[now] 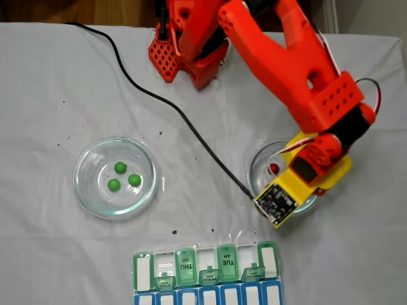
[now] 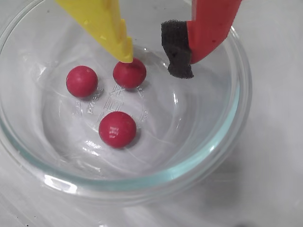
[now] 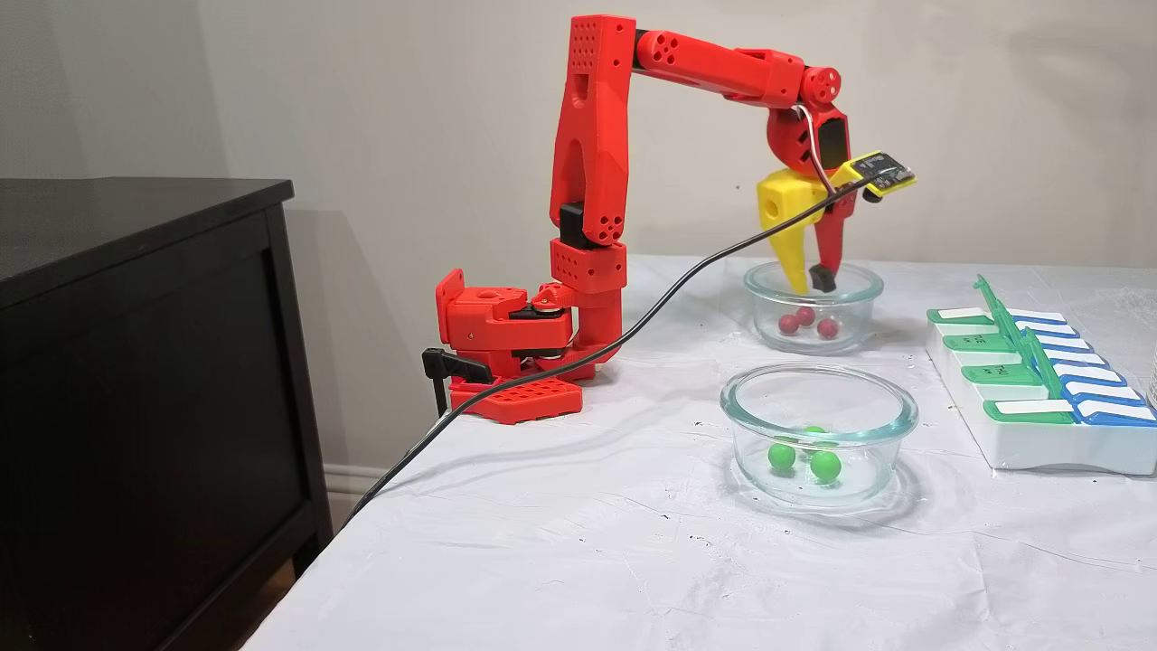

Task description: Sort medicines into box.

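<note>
Three dark red medicines (image 2: pixel 117 129) lie in a clear glass dish (image 2: pixel 208 156). My gripper (image 2: pixel 154 61) hangs open inside that dish, just below the rim. Its yellow finger (image 2: pixel 118 38) has its tip above one red ball (image 2: pixel 129 74). The red finger's black foam pad (image 2: pixel 177 52) stands apart to that ball's right. In a fixed view the gripper (image 3: pixel 810 283) dips into the far dish (image 3: pixel 859 276). Three green medicines (image 1: pixel 120 167) sit in the other dish (image 1: pixel 82 190). The box (image 1: pixel 206 267) lies at the table's near edge with some green lids raised.
A black cable (image 1: pixel 191 124) runs across the white cloth from the wrist camera board (image 1: pixel 276 202) to the table's back edge. The arm's red base (image 3: pixel 506 353) stands at the back. A dark cabinet (image 3: pixel 136 362) stands beside the table.
</note>
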`<state>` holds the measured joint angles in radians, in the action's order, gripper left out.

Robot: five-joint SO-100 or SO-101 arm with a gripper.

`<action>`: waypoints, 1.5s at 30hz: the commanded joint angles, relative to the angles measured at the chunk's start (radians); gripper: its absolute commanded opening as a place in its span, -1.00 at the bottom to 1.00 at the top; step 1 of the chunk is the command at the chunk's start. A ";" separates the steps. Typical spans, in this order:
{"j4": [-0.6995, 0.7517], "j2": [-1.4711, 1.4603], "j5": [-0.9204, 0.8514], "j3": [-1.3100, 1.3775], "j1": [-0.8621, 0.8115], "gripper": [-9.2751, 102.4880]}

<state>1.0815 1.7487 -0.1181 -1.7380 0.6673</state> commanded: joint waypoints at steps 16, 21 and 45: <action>0.048 0.012 -0.015 0.086 0.015 -0.58; 0.126 0.026 -0.037 0.137 0.015 -0.54; 0.278 -0.152 -0.021 0.275 0.081 -0.45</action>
<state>1.3668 1.5861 -0.1473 -1.5555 0.7455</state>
